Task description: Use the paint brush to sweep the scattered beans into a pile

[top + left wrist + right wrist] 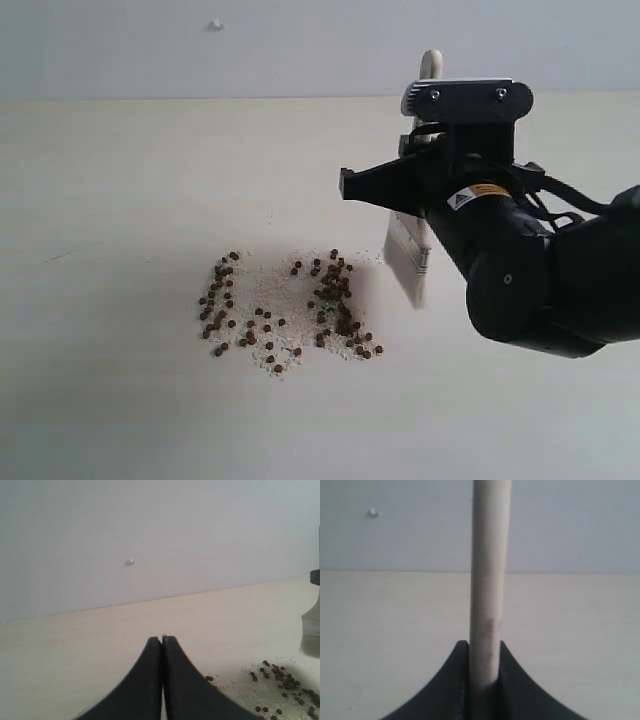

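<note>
Pale tabletop (120,400) carries the beans (285,305) scattered over whitish powder (265,285). Just beside them the right pincer (485,645) grips the paint brush (405,255); the left pincer (162,639) is closed.

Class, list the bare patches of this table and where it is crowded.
Bare: the table left of the beans back to the wall, and the near strip before them. Crowded: beans and crumbs mid-table, paint brush at their right.

1 paint brush (406,262). Several dozen beans (334,291), too many to count exactly. 1 patch of white crumbs (268,285). 2 hands: left hand (162,639), right hand (483,648). 1 surface (120,200). 1 wall speck (215,25).
</note>
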{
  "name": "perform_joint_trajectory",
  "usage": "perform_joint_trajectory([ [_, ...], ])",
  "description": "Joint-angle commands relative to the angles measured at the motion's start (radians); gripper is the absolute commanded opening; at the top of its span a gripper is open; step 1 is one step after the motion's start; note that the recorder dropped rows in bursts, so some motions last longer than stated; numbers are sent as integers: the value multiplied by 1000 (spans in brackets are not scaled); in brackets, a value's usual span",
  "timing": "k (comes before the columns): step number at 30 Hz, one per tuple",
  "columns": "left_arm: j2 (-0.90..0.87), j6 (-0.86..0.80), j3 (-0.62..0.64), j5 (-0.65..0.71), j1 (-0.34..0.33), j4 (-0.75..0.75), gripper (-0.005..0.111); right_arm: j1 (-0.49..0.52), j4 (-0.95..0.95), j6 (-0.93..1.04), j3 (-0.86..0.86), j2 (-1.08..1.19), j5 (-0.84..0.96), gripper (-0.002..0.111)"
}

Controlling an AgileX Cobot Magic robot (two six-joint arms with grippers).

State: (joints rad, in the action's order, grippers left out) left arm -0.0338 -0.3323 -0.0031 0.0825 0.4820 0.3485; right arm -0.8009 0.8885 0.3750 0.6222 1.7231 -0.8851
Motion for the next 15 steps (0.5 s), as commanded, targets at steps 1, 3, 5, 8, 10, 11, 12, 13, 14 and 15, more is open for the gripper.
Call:
perform_joint_trajectory([
  [1, 6, 0, 3, 5, 5, -2, 0, -2, 37, 177, 3, -24, -43, 0],
  [3, 6, 0, 3, 5, 5, -2, 0, -2, -19, 185, 3, -18, -57, 0],
  [5, 6, 0, 3, 5, 5, -2, 0, -2, -42, 204, 13, 0, -99, 0],
  [8, 6, 0, 3, 5, 5, -2, 0, 1, -53, 209, 43, 44, -149, 0],
  [10, 6, 0, 3, 5, 5, -2, 0, 17, -107, 207, 75, 76, -150, 0],
  [11, 6, 0, 3, 5, 5, -2, 0, 25, -136, 207, 93, 97, -150, 0],
  [12, 6, 0, 3, 5, 5, -2, 0, 34, -164, 207, 107, 115, -150, 0],
  [13, 6, 0, 3, 5, 5, -2, 0, 45, -197, 205, 123, 137, -150, 0],
  [14, 6, 0, 3, 5, 5, -2, 0, 56, -218, 205, 140, 158, -150, 0],
  [15, 6, 0, 3, 5, 5, -2, 0, 66, -226, 205, 153, 177, -150, 0],
])
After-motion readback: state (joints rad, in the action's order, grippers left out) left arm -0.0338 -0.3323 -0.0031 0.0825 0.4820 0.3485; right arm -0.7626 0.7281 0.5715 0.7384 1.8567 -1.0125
